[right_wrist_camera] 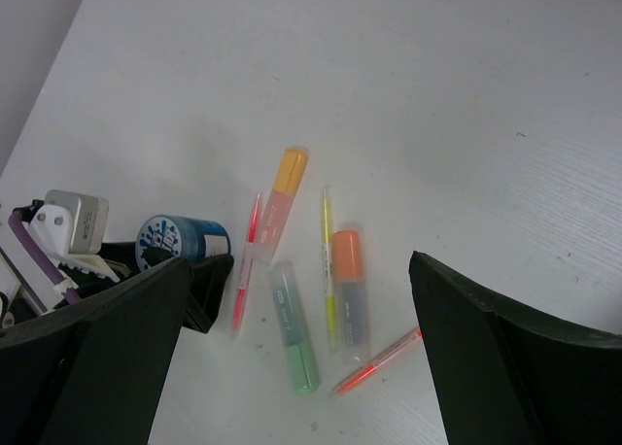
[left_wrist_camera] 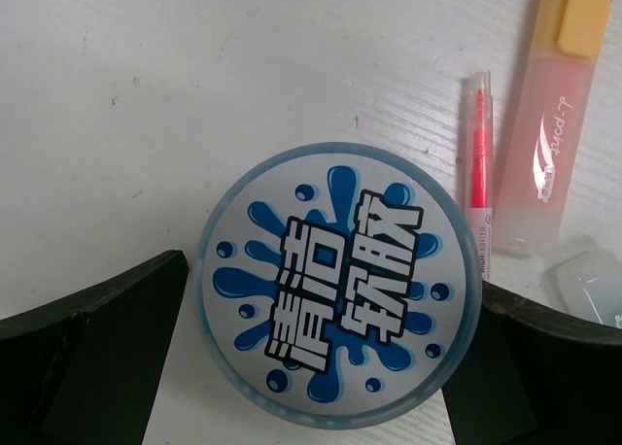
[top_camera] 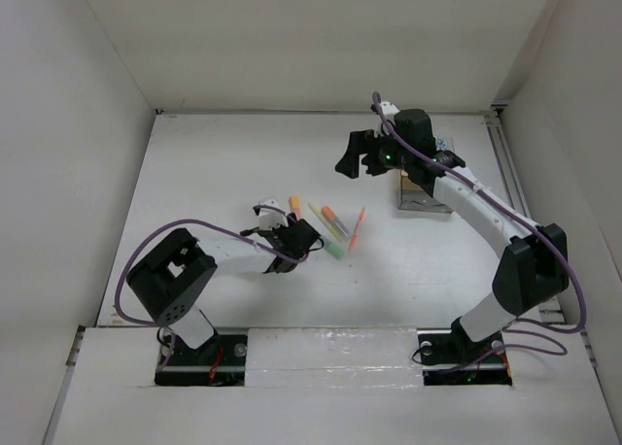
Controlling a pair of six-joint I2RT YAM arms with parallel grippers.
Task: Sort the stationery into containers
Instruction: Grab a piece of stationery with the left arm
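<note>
**Operator:** What do we record for the left pincer (top_camera: 284,237)?

**Technician:** We find it set low on the tabletop (top_camera: 224,163), with one jaw on either flank of the round blue-and-white tub (left_wrist_camera: 340,288). The pad (left_wrist_camera: 544,367) at the right of the wrist view meets the tub's rim. At the other pad a sliver of tabletop shows, so the grip is not yet made. The tub stands upright with its printed lid up, which leaves us only the flanks to pinch.

**Operator:** What lies outside it?

**Technician:** Just beside the tub we note a slim red pen (left_wrist_camera: 477,173), then a pink highlighter with an orange cap (left_wrist_camera: 554,124). Further out lie a green marker (right_wrist_camera: 294,338), a slim yellow pen (right_wrist_camera: 328,270), an orange-capped marker (right_wrist_camera: 348,285) and a slim orange pen (right_wrist_camera: 379,359). All of them lie flat. We judge the red pen to be the hazard, since a jaw could drag it.

**Operator:** And the right pincer (top_camera: 354,155)?

**Technician:** It hangs above the tabletop with its jaws wide and nothing between them. It is near the clear organizer box (top_camera: 425,200), which its arm partly hides. The box is well apart from the tub, so we expect a lift and carry. We judge that most of the sorting is not yet done.
</note>
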